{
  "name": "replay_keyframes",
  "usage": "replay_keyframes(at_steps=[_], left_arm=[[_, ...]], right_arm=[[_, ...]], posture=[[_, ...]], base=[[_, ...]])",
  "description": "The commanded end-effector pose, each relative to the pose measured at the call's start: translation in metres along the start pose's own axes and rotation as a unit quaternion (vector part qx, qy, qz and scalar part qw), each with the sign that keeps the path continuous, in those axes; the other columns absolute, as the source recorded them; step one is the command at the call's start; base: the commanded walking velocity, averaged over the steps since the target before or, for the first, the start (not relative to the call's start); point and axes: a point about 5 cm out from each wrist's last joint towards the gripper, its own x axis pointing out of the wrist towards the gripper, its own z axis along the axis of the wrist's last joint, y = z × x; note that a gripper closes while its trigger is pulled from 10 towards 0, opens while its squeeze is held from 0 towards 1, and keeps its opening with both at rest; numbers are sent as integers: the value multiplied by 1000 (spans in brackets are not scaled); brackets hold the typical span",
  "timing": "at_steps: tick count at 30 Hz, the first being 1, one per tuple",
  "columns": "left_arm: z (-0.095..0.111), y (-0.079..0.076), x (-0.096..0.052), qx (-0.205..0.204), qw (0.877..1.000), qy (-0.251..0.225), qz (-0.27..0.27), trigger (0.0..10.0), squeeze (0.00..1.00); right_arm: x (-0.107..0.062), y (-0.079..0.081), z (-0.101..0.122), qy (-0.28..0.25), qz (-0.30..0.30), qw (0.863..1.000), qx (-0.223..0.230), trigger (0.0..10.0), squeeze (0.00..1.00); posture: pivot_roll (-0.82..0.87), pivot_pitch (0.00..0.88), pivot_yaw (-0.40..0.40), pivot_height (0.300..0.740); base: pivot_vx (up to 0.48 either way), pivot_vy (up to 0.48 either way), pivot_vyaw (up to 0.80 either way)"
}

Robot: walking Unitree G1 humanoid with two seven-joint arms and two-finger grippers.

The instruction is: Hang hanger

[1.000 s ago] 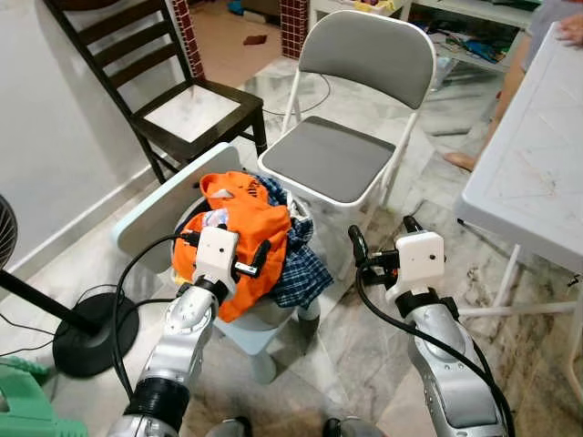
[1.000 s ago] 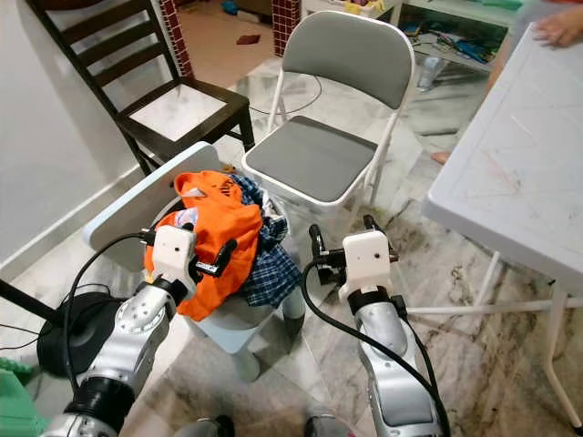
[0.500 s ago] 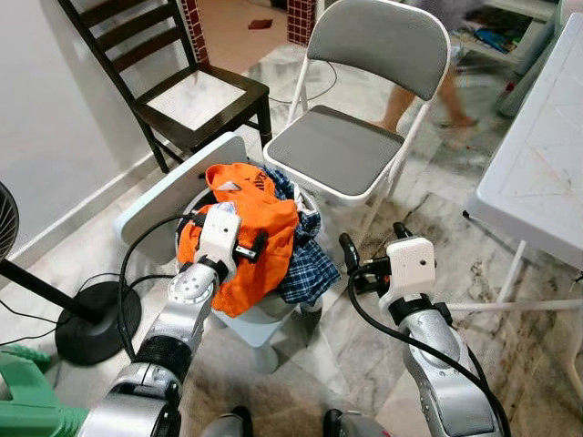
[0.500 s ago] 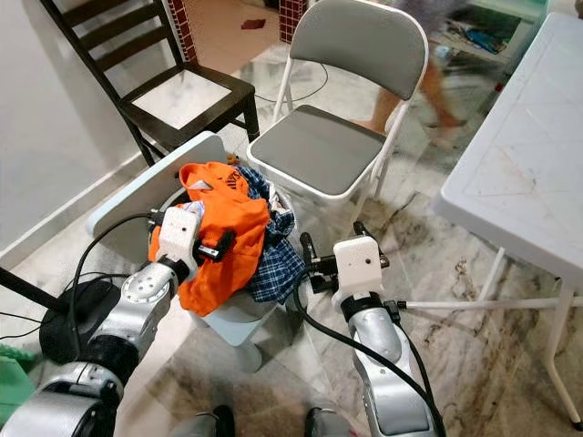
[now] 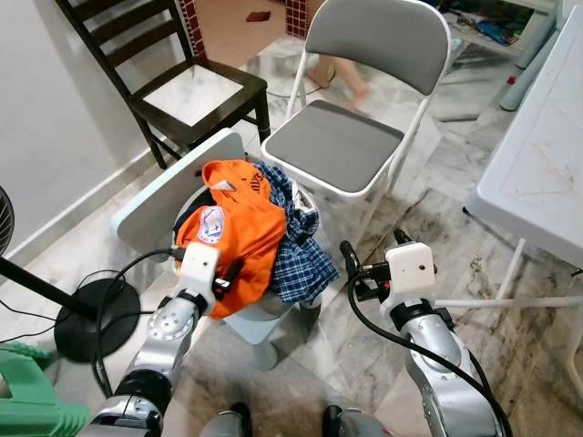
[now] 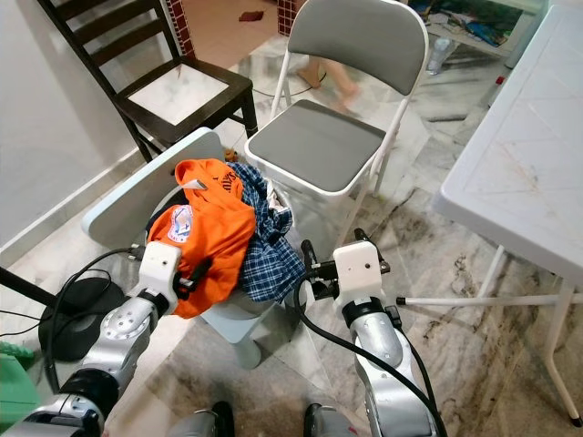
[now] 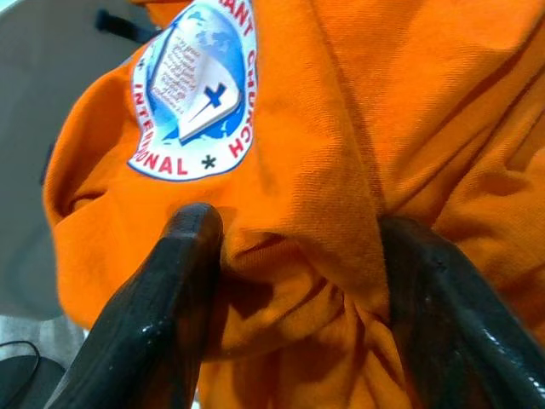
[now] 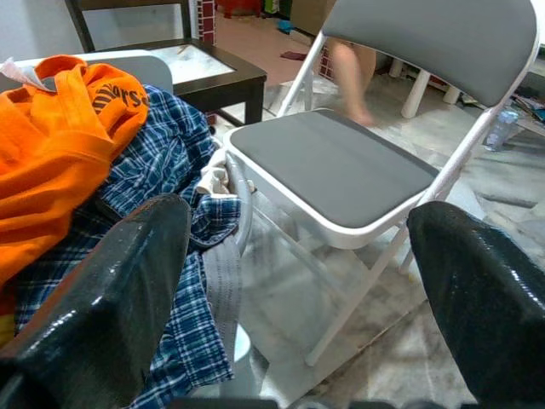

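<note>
An orange shirt [image 5: 241, 218] with a round printed badge lies heaped over a white laundry basket [image 5: 246, 323], and a blue plaid shirt [image 5: 296, 246] hangs down beside it. My left gripper [image 5: 230, 273] is low on the front of the orange shirt, open, its fingers [image 7: 183, 247] pressed into the cloth with a fold bulging between them. My right gripper [image 5: 369, 259] hovers open to the right of the basket, level with the plaid shirt and apart from it, facing the folding chair [image 8: 341, 166]. I cannot make out a hanger.
A grey-and-white folding chair [image 5: 337, 146] stands just behind the basket, and a dark wooden chair [image 5: 196, 91] behind on the left. A grey board [image 5: 159, 200] leans at the basket's left. A white table [image 5: 537, 173] is on the right. A fan base [image 5: 82, 319] with cables sits on the left floor. A person's foot [image 5: 342, 77] shows behind the chair.
My left gripper has dropped lower on the orange shirt, uncovering its badge. The person has walked from the right to behind the folding chair. The right gripper has barely moved.
</note>
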Motion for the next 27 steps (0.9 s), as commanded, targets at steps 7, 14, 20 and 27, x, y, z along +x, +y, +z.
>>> replay_keyframes(at_steps=[7,14,20,27], left_arm=[[-15,19,-20,0,998,3,63,0,0],[-20,32,-30,41,990,16,136,0,0],[-15,33,-29,62,986,10,152,0,0],[-5,38,-23,81,983,4,166,0,0]], right_arm=[[4,3,-1,6,11,1000,1,10000,0],[3,1,-2,6,6,1000,-1,10000,0],[3,1,-4,8,1,1000,-2,10000,0],[2,-1,-4,9,-5,1000,-4,10000,0]], posture=[[49,275,18,740],[41,271,29,740],[33,266,39,740],[24,265,45,740]], base=[[0,0,0],[0,0,0],[0,0,0],[0,0,0]])
